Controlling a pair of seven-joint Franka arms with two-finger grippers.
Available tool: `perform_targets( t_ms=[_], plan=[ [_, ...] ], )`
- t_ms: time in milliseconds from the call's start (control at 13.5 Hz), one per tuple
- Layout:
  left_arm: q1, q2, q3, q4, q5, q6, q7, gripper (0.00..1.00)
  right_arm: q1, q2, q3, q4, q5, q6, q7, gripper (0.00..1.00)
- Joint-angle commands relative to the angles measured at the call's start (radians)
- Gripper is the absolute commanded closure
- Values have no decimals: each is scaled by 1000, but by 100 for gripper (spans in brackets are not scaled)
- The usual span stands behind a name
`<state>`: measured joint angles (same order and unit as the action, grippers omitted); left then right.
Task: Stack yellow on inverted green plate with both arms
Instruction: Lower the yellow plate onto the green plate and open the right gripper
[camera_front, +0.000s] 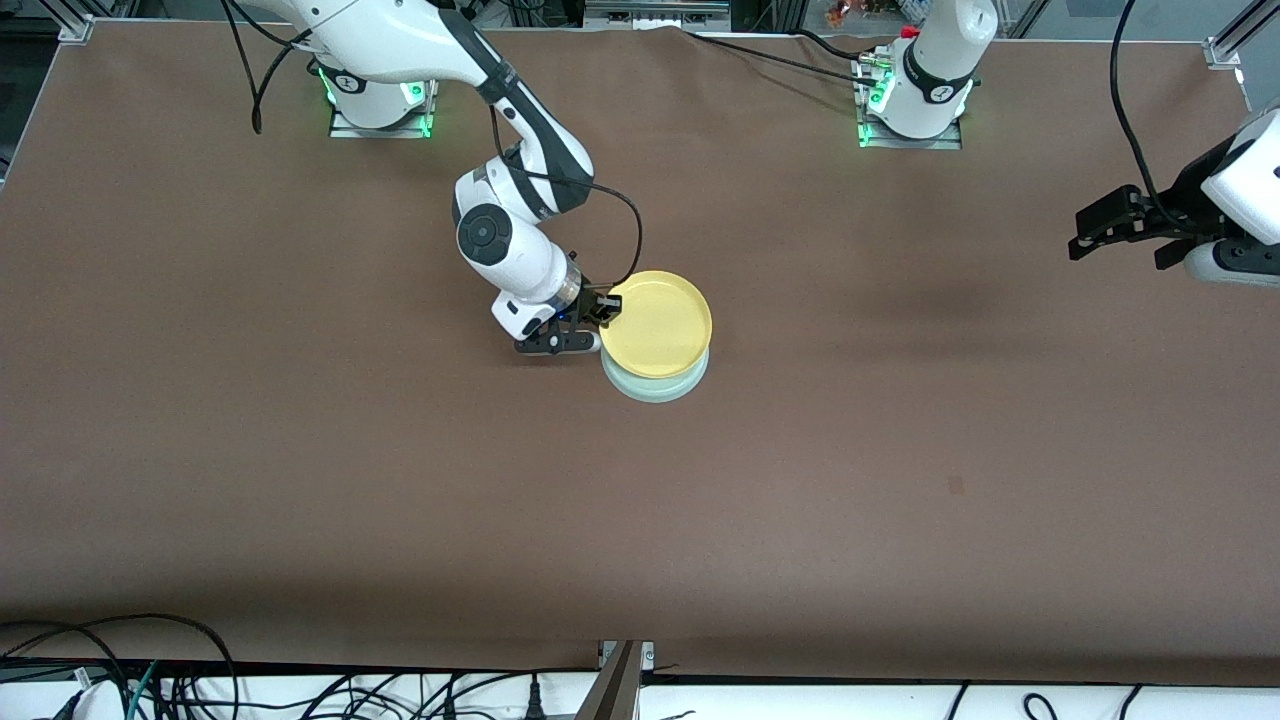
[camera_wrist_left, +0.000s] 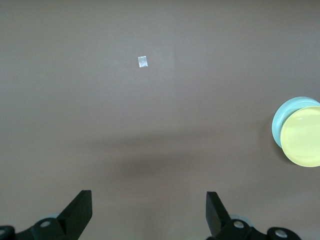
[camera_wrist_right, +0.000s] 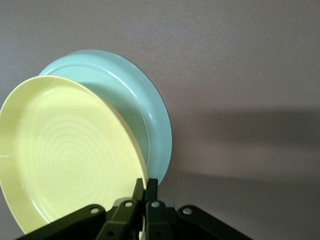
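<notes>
Here, the right gripper (camera_front: 605, 305) pinches the rim of the yellow plate (camera_front: 658, 322) between fully closed fingers (camera_wrist_right: 141, 195), holding it right side up over the green plate (camera_front: 655, 382). The green plate lies upside down on the brown table (camera_front: 300, 450), its raised base showing in the right wrist view. The yellow plate sits off-centre above it, shifted away from the front camera, so a crescent of green shows along the nearer edge.

To finish well, the held plate probably needs sliding toward the front camera until the two rims line up, then lowering level before the fingers let go. A flat landing matters: the plate is held by one edge only, so the free edge may sag and touch first, which could nudge the green plate underneath. Whether the yellow plate already rests on the green base cannot be told.

Out from the fingers, the cloth is bare all round the stack, with plenty of room to retreat toward the right arm's base. The left gripper (camera_front: 1110, 225) waits over the left arm's end of the table, well apart from both plates, its fingers (camera_wrist_left: 80, 210) spread wide and empty. A small pale square of tape (camera_wrist_left: 142, 61) lies on the cloth below it.
</notes>
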<state>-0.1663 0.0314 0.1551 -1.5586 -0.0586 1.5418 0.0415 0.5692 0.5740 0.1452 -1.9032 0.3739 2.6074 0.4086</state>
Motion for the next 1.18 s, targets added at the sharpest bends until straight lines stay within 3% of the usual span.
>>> perform_targets(
  t_ms=[0,592,666,740,814,887,1109],
  plan=[
    [-2,-1,-11,4,28,30,6,0,6,7,1,-5,16,52,6,100],
    [-1,28,-9,75,25,17,15,0,3,27,-4,3,13,95,-4,100],
    [-7,31,-9,78,26,20,8,0,1,30,-4,4,14,97,4,94],
    [-9,38,-9,78,25,26,6,0,-2,30,-4,6,13,99,6,8],
    [-9,54,-8,92,28,26,6,0,-8,20,-18,31,7,80,-5,0],
    [-9,67,-8,94,29,26,9,0,-14,-2,-54,42,2,47,-14,0],
    [-7,73,-8,94,48,26,14,0,-14,-43,-203,221,-18,-320,-40,0]
  ],
)
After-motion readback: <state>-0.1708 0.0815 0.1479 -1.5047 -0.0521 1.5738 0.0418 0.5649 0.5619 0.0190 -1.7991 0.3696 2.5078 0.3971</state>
